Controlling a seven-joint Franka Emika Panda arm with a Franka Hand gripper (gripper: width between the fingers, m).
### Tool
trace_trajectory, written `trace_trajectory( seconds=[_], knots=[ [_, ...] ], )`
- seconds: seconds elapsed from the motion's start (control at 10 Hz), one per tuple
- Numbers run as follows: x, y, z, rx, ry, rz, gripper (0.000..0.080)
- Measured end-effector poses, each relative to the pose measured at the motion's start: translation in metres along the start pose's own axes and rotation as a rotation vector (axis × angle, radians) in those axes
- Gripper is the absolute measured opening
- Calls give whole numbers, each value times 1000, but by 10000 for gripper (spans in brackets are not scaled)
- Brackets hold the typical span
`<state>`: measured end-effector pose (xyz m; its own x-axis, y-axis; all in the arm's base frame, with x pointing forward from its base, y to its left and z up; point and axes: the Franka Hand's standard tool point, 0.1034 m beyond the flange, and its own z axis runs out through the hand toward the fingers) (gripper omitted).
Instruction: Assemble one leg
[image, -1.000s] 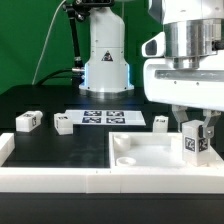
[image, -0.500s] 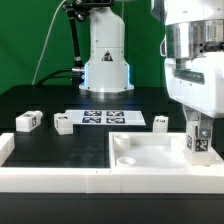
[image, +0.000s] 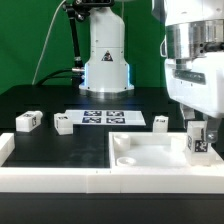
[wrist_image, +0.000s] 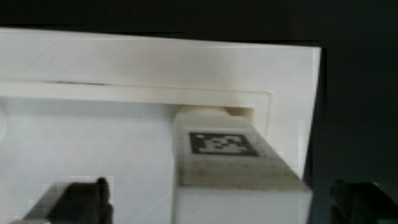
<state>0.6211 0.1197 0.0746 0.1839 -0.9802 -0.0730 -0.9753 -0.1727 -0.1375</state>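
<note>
The gripper has released a leg between its dark fingers, jaws open clear of the block's sides. That leg, a matte white oblong with a black-and-white square tag, stands upright over the large flat white square piece, a smooth panel with a round corner socket. Three more tagged legs lie on the black table beside the marker board.
</note>
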Motion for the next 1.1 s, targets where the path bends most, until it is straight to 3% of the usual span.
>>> trace_trajectory(
  seconds=[0.5, 0.9, 1.1],
  knots=[
    [3, -1, 2, -12, 4, -623, 649],
    [1, 0, 2, -46, 24, -1099, 649],
    [2, 0, 2, -53, 29, -1197, 649]
  ],
)
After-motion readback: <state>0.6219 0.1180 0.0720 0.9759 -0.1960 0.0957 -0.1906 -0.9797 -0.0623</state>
